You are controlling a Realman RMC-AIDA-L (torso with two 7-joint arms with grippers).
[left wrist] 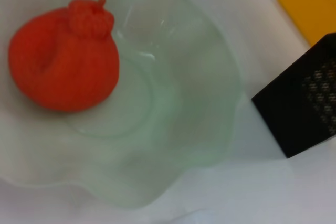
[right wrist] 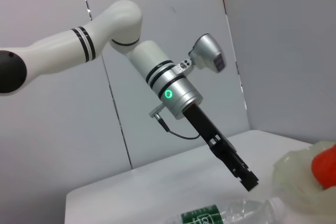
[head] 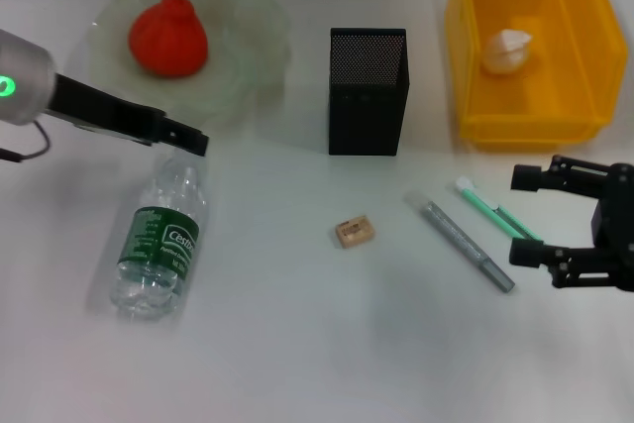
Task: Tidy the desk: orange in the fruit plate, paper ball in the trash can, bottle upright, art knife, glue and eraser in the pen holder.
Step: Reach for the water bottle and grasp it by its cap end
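Lowest in the head view, the right hand [head: 530, 215] hovers at the right edge of the bench [head: 297, 344], its two black fingers spread wide apart and holding nothing. Just beside it lie the green art knife [head: 492, 211] and the grey glue stick [head: 470, 245], side by side on the bench, neither touched. The small tan eraser [head: 354, 233] lies farther toward the middle, in front of the black mesh pen holder [head: 368, 91].

On the left, the bottle [head: 158, 250] lies on its side with its cap end pointing away from the robot. The left arm reaches in from the left edge, its slim black hand [head: 188, 138] slanting down to just above the bottle's cap end; the right wrist view shows that hand [right wrist: 248, 179] with fingers spread open, gripping nothing.

Behind it, the orange [head: 167, 37] rests in the pale green fruit plate [head: 248, 47]; the left wrist view looks straight down on that orange [left wrist: 63, 61] in the plate [left wrist: 199, 129]. The paper ball [head: 507, 51] sits inside the yellow trash can [head: 466, 37] at the far right.
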